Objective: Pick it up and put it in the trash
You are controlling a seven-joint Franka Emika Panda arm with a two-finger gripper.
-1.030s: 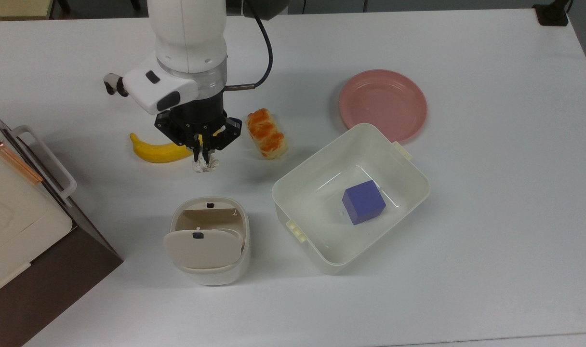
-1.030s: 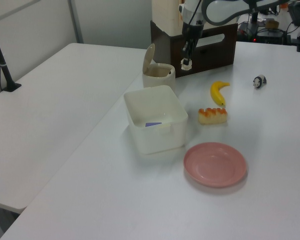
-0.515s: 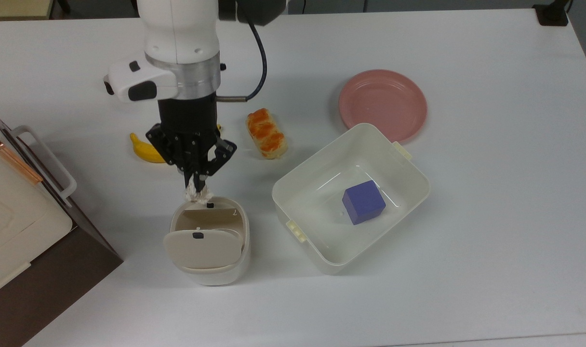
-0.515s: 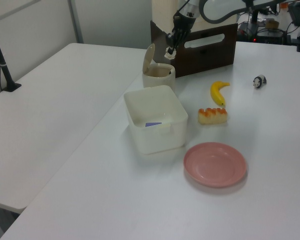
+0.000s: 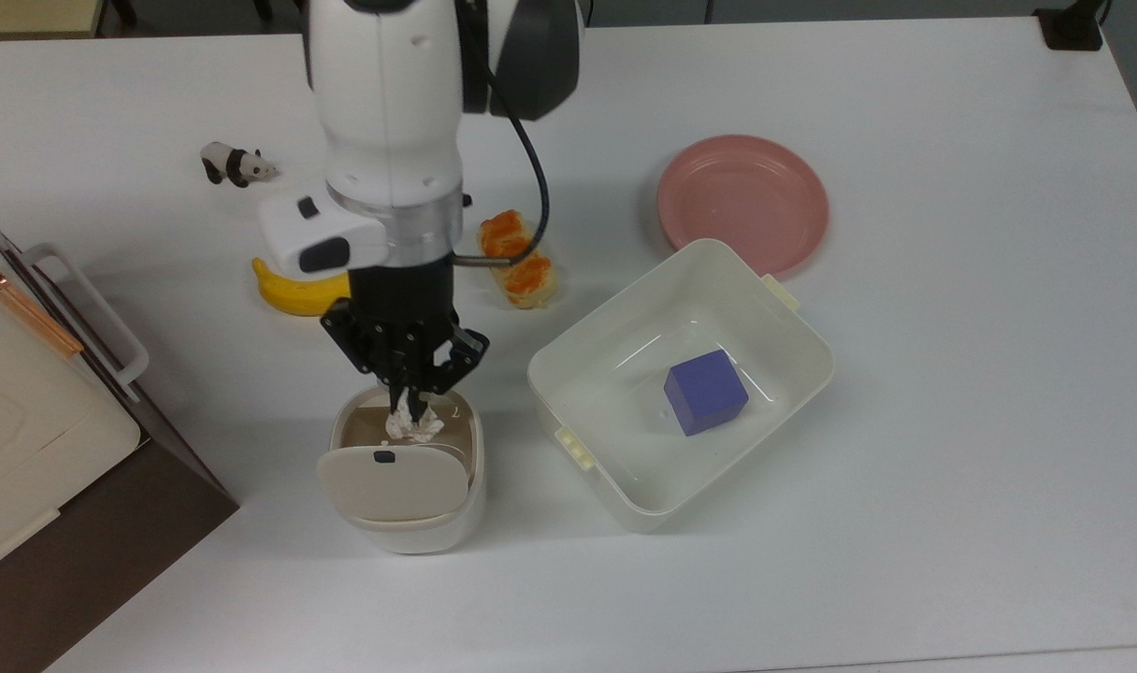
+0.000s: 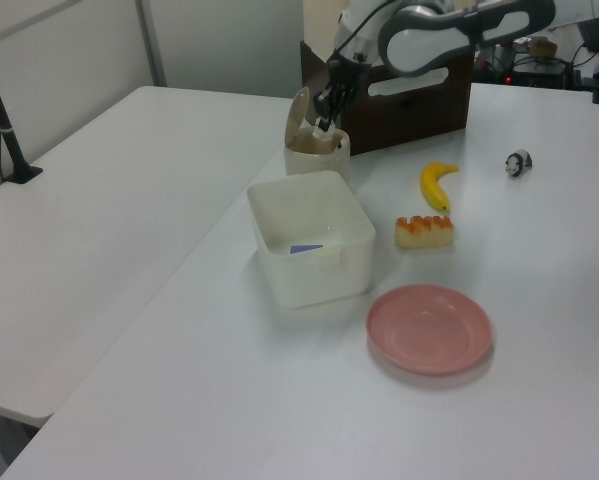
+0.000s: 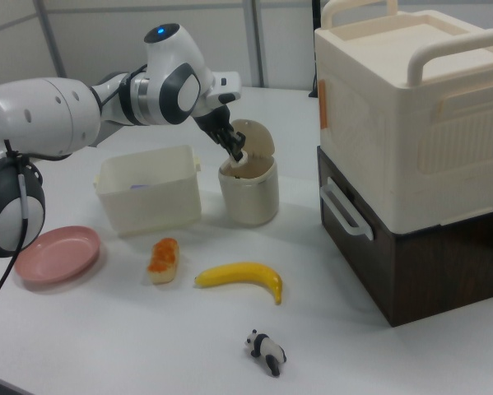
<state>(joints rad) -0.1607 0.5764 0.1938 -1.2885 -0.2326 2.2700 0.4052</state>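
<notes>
I have the crumpled paper ball (image 5: 413,426) pinched between the fingers of my end effector (image 5: 410,408), which is narrowed down on it, and I am holding it right over the mouth of the trash bin (image 5: 406,526). In the top view the paper sits inside the outline of the bin's opening, just beyond the edge of the swing flap lid (image 5: 393,482), which is tipped open on the side away from me; in the right view the paper (image 7: 241,160) hangs at about rim height of the bin (image 7: 249,197), with the lid (image 7: 254,138) standing up behind it. So I judge the carry to be done and the drop to be the step in hand. What the next move calls for, as I see it, is simply to part my fingers while staying centred over the opening, perhaps easing down a little first so the light paper falls inside and does not catch on the rim or the flap. The white tub (image 5: 780,303) with its blue cube (image 5: 706,392) stands near the bin on the tabletop (image 5: 952,467), and I must not stray toward it.
</notes>
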